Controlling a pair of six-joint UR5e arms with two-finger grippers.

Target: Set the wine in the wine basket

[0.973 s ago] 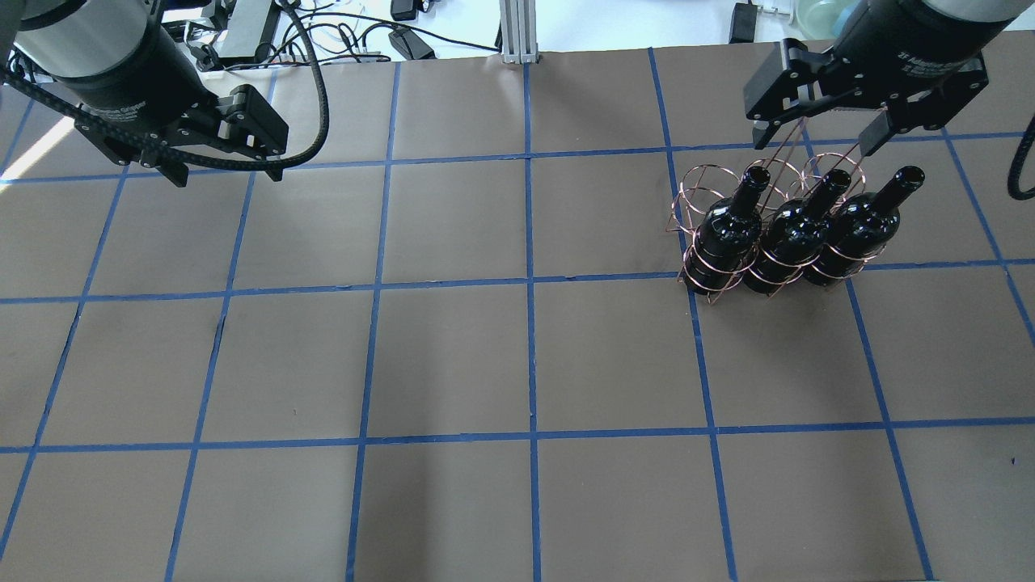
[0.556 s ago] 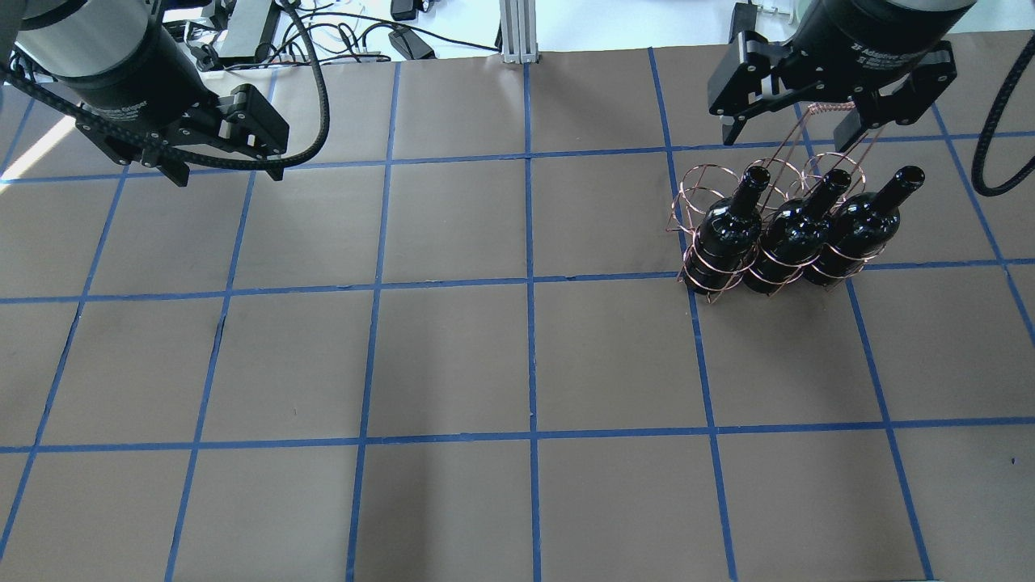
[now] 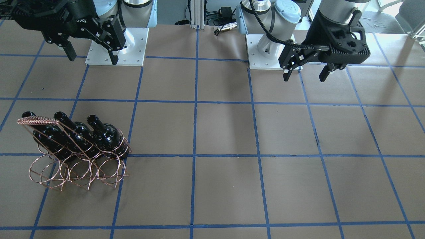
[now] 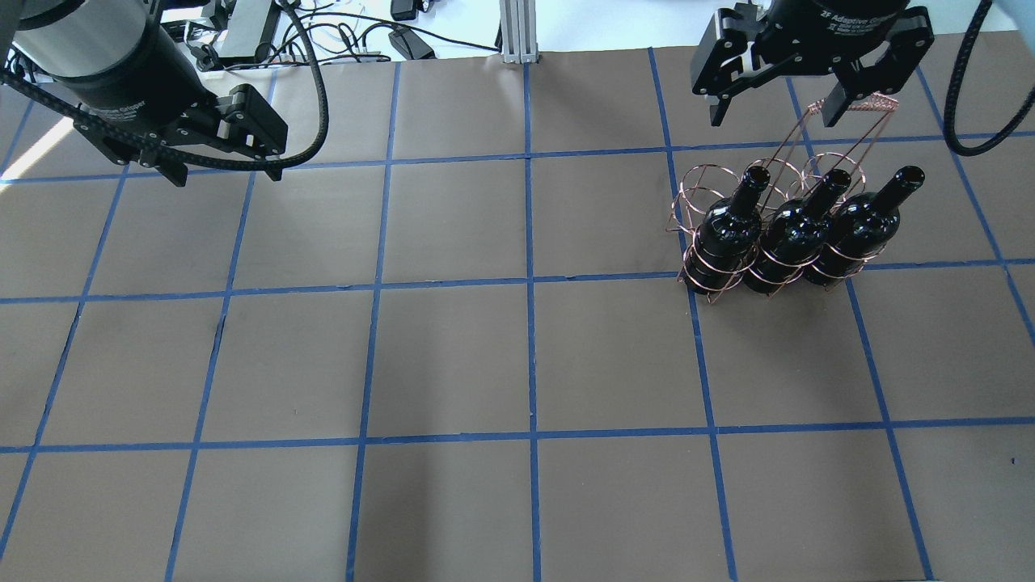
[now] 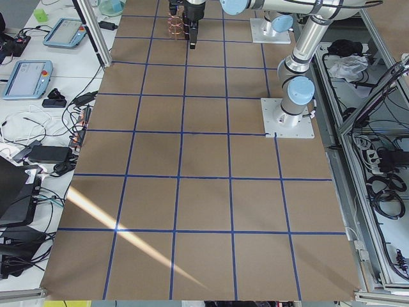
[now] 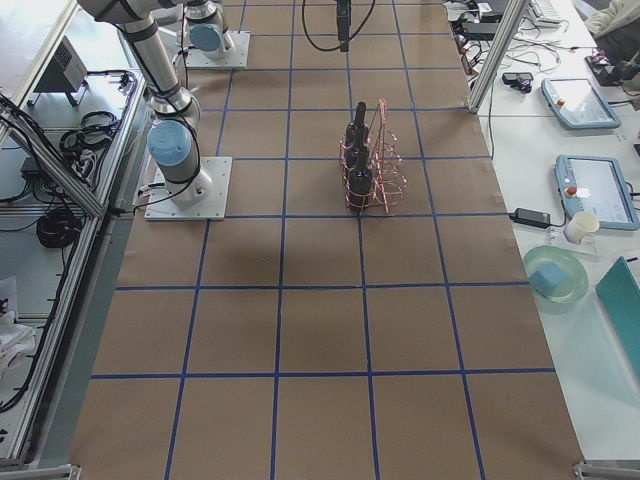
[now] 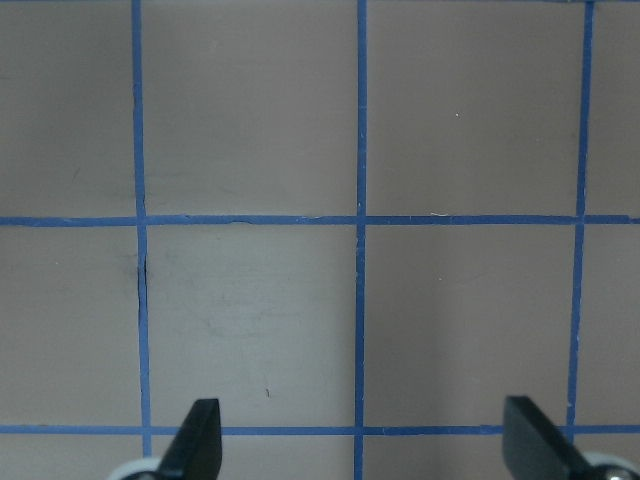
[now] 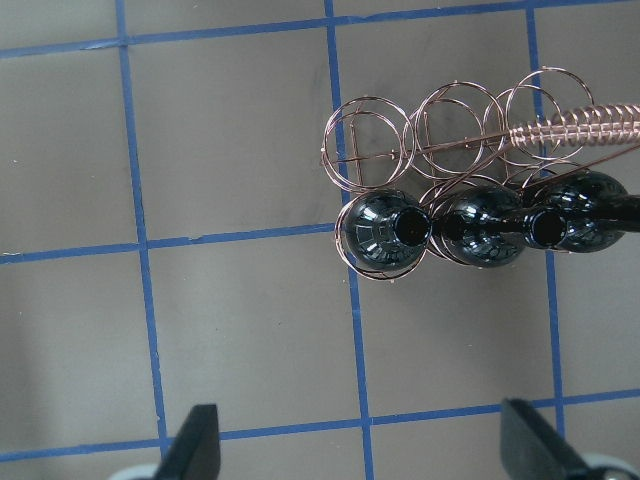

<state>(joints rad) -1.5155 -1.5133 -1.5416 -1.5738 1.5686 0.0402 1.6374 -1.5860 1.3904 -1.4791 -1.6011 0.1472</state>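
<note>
Three glossy black wine bottles [image 4: 724, 230] [image 4: 796, 230] [image 4: 861, 222] stand in the near row of the copper wire wine basket [image 4: 699, 190], at the table's right. They look alike and I cannot tell which is the task's. The basket's far row of rings is empty. In the right wrist view the bottles [image 8: 380, 232] and basket [image 8: 365, 150] lie below. My right gripper [image 4: 774, 113] is open and empty, high above the coil-wrapped handle [image 4: 857, 103] and clear of it. My left gripper [image 4: 226, 174] is open and empty at the far left.
The brown table has a blue tape grid [image 4: 530, 283]. Cables and a metal post [image 4: 517, 32] lie beyond its far edge. The arm bases [image 3: 116, 49] stand at the robot's side. Screens and a cup sit on side benches [image 6: 590, 190].
My right gripper has risen and drawn back from the basket's handle, staying open. The basket, the bottles and my left arm have not moved.
</note>
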